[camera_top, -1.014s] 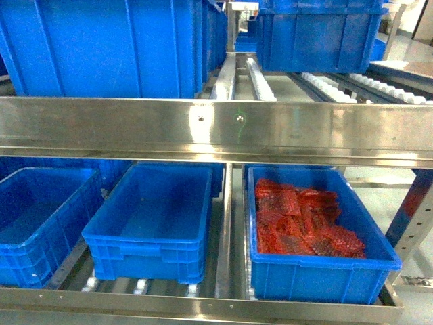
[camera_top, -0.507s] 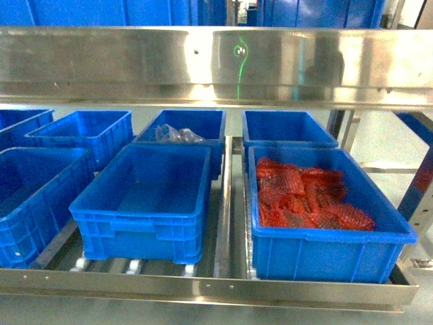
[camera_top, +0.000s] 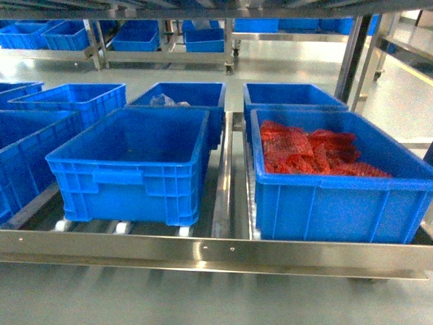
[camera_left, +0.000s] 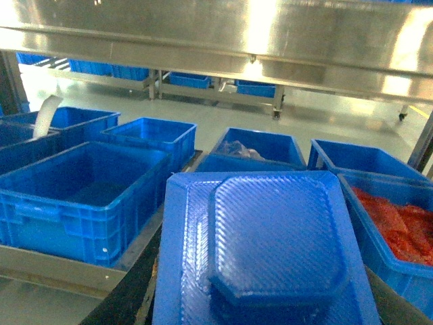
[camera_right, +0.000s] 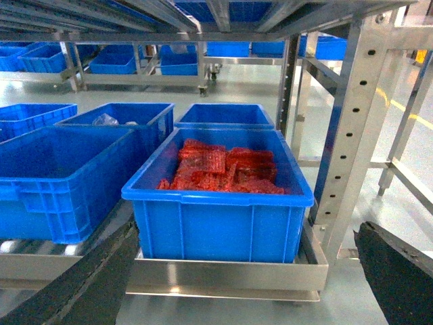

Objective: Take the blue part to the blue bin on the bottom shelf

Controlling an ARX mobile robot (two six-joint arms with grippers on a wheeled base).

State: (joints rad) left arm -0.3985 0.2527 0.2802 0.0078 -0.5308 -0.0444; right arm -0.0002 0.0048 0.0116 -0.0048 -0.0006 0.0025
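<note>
The blue part [camera_left: 270, 250], a flat textured plastic piece with a raised centre, fills the left wrist view; my left gripper [camera_left: 260, 308] is shut on it, with dark fingers [camera_left: 128, 294] showing at its sides. It hangs in front of the bottom shelf [camera_top: 203, 252], between the rows of bins. An empty blue bin [camera_top: 135, 162] stands at the shelf's front middle, mostly hidden behind the part in the left wrist view. My right gripper [camera_right: 243, 284] is open with nothing in it, facing the front bar below the bin of red parts [camera_right: 220, 196]. Neither gripper shows in the head view.
The front right bin [camera_top: 338, 183] holds red mesh parts. Behind the empty bin, another bin [camera_top: 179, 98] holds a clear plastic bag. More blue bins [camera_top: 27, 145] stand to the left. An upper steel shelf bar [camera_left: 270, 34] overhangs. A perforated steel post [camera_right: 348, 135] stands at the right.
The head view has dropped: the upper shelf bar has slid up and out of the frame, and the bottom shelf's bins now appear nearer and more level.
</note>
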